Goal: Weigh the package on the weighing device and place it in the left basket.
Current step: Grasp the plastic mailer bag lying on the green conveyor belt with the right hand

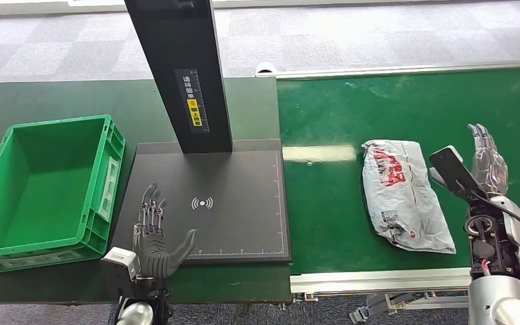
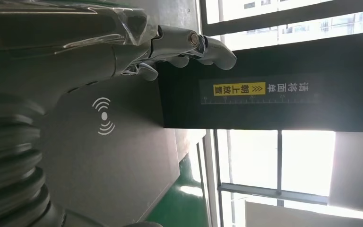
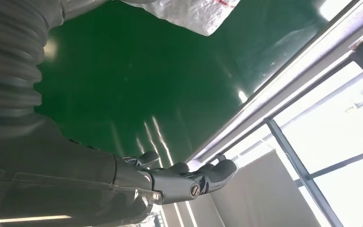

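A grey plastic package (image 1: 402, 193) with red print lies on the green conveyor belt (image 1: 352, 108); one corner of the package (image 3: 194, 12) shows in the right wrist view. My right hand (image 1: 486, 162) hovers open just right of it, fingers straight, holding nothing. The black weighing plate (image 1: 237, 183) with a white signal mark (image 1: 202, 203) sits left of the belt under a black post (image 1: 183, 68). My left hand (image 1: 156, 233) is open over the plate's front left corner. The green basket (image 1: 101, 183) stands empty at far left.
The post (image 2: 264, 94) carries a yellow label and a ruler strip. A metal rail (image 1: 406, 277) edges the belt's front. The dark table (image 1: 61, 95) carries the basket and plate.
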